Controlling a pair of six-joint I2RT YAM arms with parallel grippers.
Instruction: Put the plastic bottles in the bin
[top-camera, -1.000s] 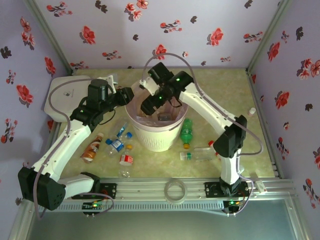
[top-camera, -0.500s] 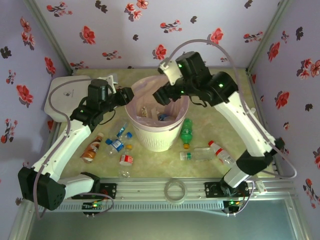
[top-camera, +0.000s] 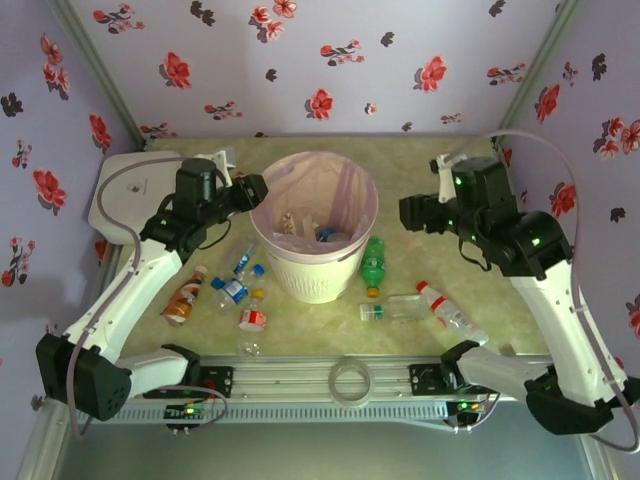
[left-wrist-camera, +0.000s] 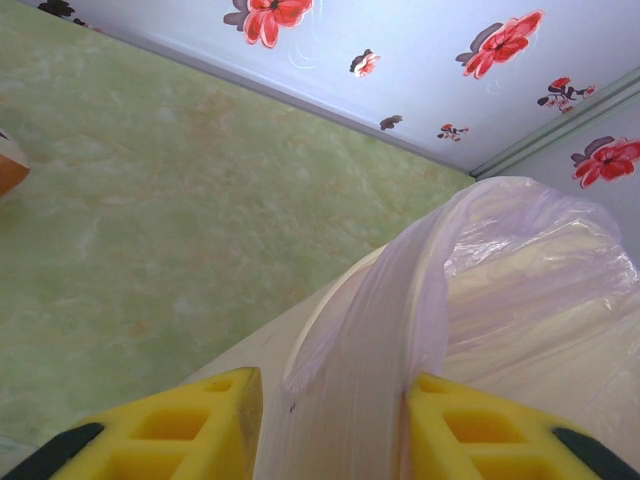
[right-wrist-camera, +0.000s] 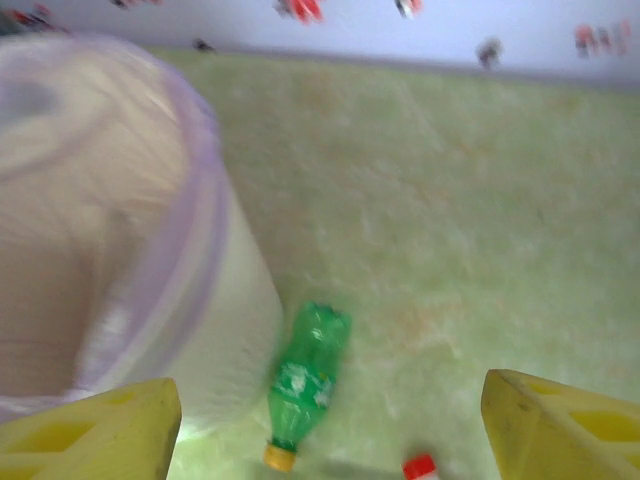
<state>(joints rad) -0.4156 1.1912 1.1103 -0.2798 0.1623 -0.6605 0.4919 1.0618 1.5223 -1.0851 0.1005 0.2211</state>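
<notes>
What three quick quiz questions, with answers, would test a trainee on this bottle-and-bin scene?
1. True or false: the green bottle lies inside the bin.
2. What does the left claw pinch? A, the pink liner at the bin's rim; B, a bottle cap; C, nothing.
3. Fill in: the right claw stands ___ and empty.
Key: 1 false, it lies on the table beside the bin; 2 A; 3 open.

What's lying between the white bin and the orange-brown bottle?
In the top view, small blue-capped clear bottles lie between the bin and the orange-brown bottle.
</notes>
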